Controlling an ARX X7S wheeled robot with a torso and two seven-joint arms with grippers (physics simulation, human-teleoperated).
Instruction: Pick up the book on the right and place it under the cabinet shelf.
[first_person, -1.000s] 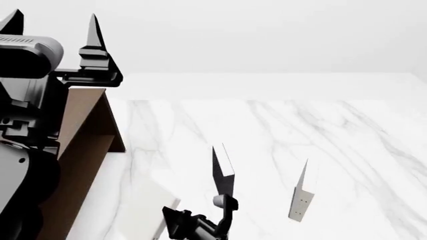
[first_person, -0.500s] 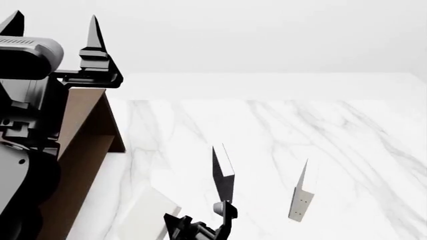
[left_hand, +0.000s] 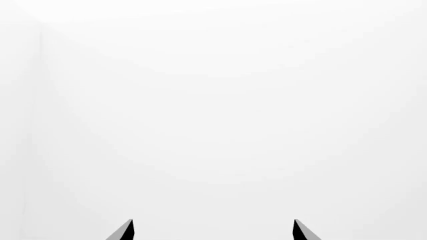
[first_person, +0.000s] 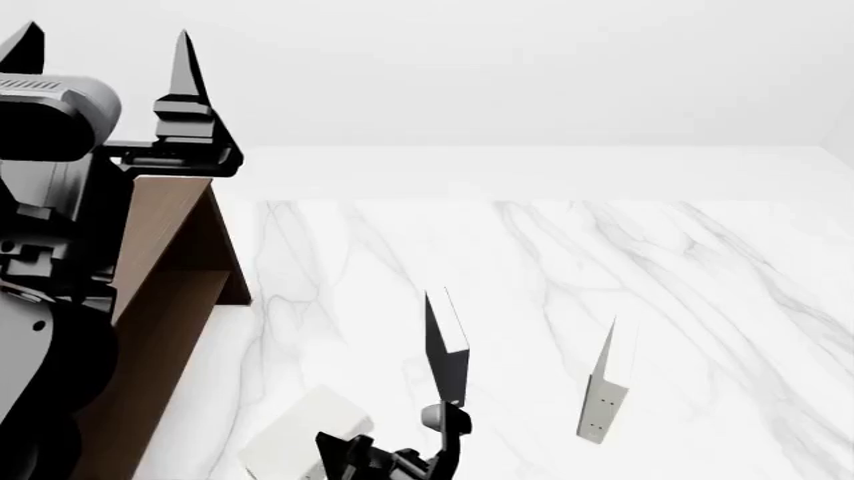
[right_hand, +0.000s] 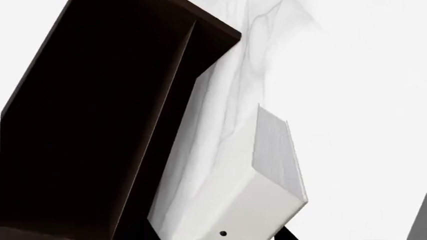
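The right gripper (first_person: 387, 462), cut off at the head view's lower edge, clasped the book (right_hand: 247, 190), whose near end was hidden. The cabinet shelf (right_hand: 100, 115) lay just beside the book. The left gripper (left_hand: 212, 231) was spread wide, grasping nothing.

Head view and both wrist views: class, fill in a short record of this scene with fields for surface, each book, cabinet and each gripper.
surface: white marble table
pale book: in right gripper, beside cabinet
black book: upright, untouched
grey book: upright, untouched
cabinet shelf: brown, hollow, at table's left
left gripper: open, raised, empty
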